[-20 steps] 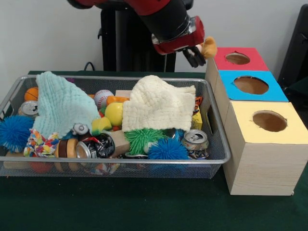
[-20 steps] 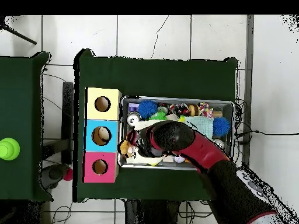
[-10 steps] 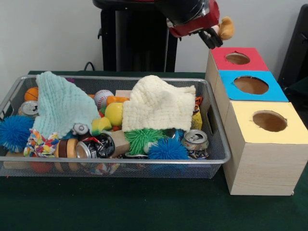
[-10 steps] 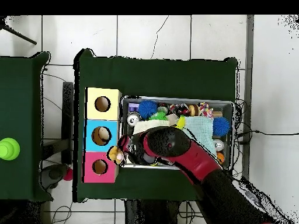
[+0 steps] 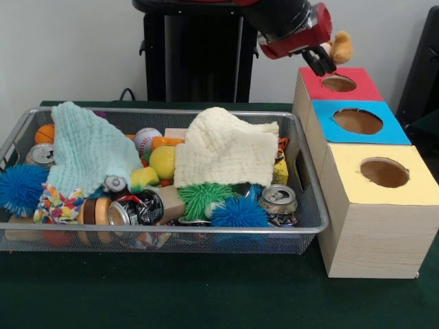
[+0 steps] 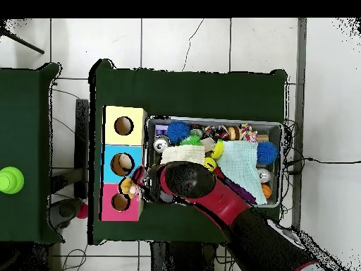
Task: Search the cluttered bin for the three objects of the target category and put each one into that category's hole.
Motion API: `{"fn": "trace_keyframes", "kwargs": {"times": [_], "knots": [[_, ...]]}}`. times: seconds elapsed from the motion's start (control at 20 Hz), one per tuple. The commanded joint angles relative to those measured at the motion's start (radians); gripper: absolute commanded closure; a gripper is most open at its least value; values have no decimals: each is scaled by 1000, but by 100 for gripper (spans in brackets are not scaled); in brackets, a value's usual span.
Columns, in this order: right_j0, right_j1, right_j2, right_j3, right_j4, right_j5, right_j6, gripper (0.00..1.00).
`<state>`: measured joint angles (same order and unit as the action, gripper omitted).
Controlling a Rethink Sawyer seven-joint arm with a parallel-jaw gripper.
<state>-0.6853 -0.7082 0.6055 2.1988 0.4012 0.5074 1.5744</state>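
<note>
Pale wall (image 5: 68, 48); white tiled floor (image 6: 183, 42); dark green table (image 5: 206, 295)

Claw (image 5: 325, 60) carried plush toy (image 5: 339, 46) over red box (image 5: 357, 88)

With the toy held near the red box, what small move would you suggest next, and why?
Probably ease the gripper a little further over the red box's hole, then lower it. The gripper is shut on the tan plush toy, which hangs above the box's edge beside the blue box, not yet squarely over the hole.

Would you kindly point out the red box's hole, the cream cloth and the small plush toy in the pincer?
Red box's hole (image 5: 339, 83), front view, centre of the opening.
Cream cloth (image 5: 226, 147), front view, middle of its folds.
Plush toy (image 5: 341, 46), front view, its tan body.
</note>
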Motion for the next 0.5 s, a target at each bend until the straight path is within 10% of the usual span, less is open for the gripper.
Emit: {"fn": "trace_keyframes", "kwargs": {"times": [0.05,0.5], "knots": [[-29,133,112,51,41,-191,155,100],[-5,245,105,-9,8,-275,173,100]]}}
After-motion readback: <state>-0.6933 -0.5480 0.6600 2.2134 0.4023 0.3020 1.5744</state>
